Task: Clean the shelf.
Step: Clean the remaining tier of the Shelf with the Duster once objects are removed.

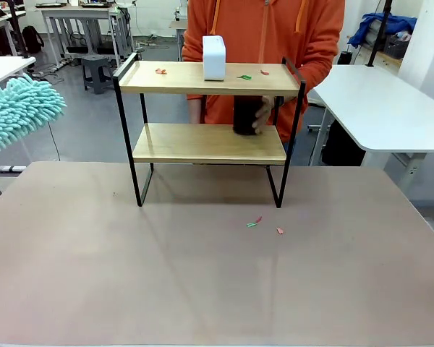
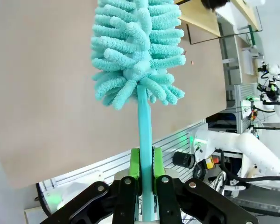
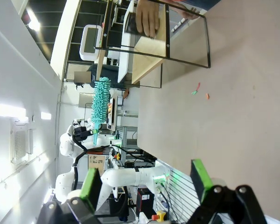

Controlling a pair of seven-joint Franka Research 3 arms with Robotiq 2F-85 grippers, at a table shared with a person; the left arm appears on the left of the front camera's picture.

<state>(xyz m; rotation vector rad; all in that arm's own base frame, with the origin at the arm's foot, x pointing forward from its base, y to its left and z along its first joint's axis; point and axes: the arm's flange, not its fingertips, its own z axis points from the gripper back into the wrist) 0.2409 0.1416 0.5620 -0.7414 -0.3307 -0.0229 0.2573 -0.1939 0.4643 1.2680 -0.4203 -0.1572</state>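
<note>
The shelf (image 1: pixel 202 78) stands at the table's far edge, two wooden boards in a black frame. Its top board carries a white box (image 1: pixel 214 58) and red and green paper scraps (image 1: pixel 244 76). A person in an orange hoodie stands behind it, one hand (image 1: pixel 261 116) on a black cylinder (image 1: pixel 244 116) on the lower board. In the left wrist view my left gripper (image 2: pixel 146 161) is shut on the handle of a teal fluffy duster (image 2: pixel 137 51); the duster's head (image 1: pixel 18 112) hangs at the table's left edge, apart from the shelf. My right gripper (image 3: pixel 147 184) is open and holds nothing, far from the shelf (image 3: pixel 149 46).
More scraps (image 1: pixel 254 223) lie on the brown table (image 1: pixel 130 275) in front of the shelf's right leg. A white side table (image 1: pixel 376 101) stands at the right. The table's near half is bare.
</note>
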